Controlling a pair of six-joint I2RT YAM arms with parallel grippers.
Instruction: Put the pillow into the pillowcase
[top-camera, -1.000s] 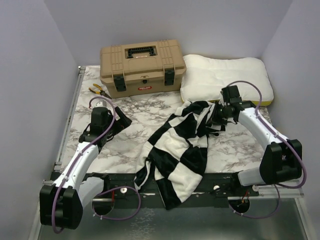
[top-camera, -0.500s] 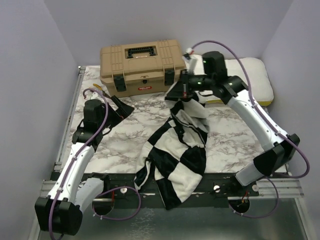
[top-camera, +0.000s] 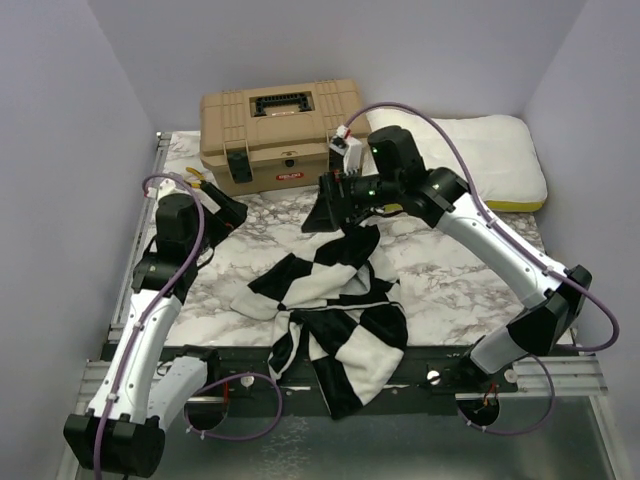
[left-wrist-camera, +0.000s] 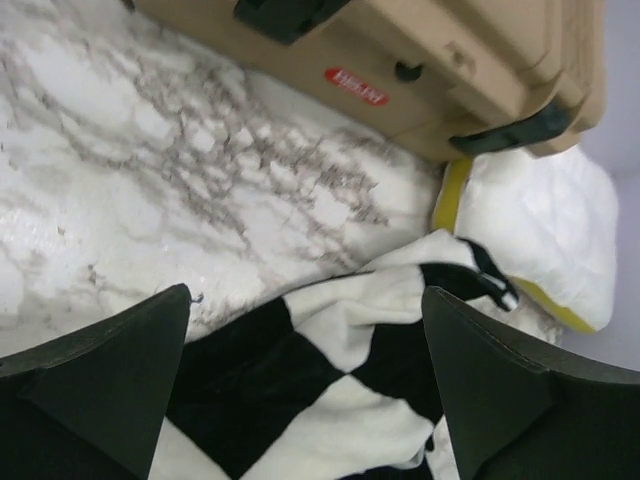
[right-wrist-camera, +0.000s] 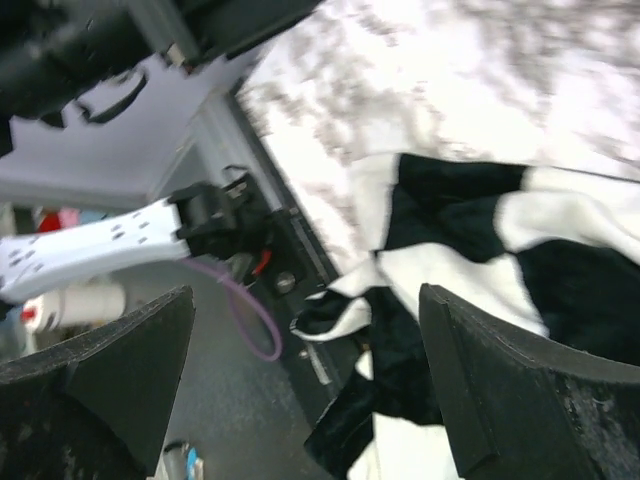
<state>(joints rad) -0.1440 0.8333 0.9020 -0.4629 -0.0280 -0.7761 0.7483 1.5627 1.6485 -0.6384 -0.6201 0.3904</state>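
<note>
The black and cream checkered pillowcase (top-camera: 340, 300) lies crumpled in the middle of the marble table, its lower part hanging over the front edge. My right gripper (top-camera: 322, 212) hovers high above its far end, open, with nothing between the fingers; the right wrist view shows the pillowcase (right-wrist-camera: 470, 240) lying loose below the gripper (right-wrist-camera: 305, 295). The left gripper (top-camera: 228, 210) is open at the left, apart from the cloth. From the left wrist, the pillowcase (left-wrist-camera: 330, 390) shows beyond the open gripper (left-wrist-camera: 305, 300). The white pillow (top-camera: 490, 150) with a yellow edge lies at the back right, and its end (left-wrist-camera: 540, 230) also shows in the left wrist view.
A tan toolbox (top-camera: 280, 130) stands at the back centre, left of the pillow; its front face (left-wrist-camera: 420, 50) shows in the left wrist view. Yellow-handled pliers (top-camera: 197, 177) lie at its left. Walls close in the table on three sides.
The right gripper carried the pillowcase's corner up and leftward, then opened; the cloth dropped and spread to the left on the table. The left arm rose.
</note>
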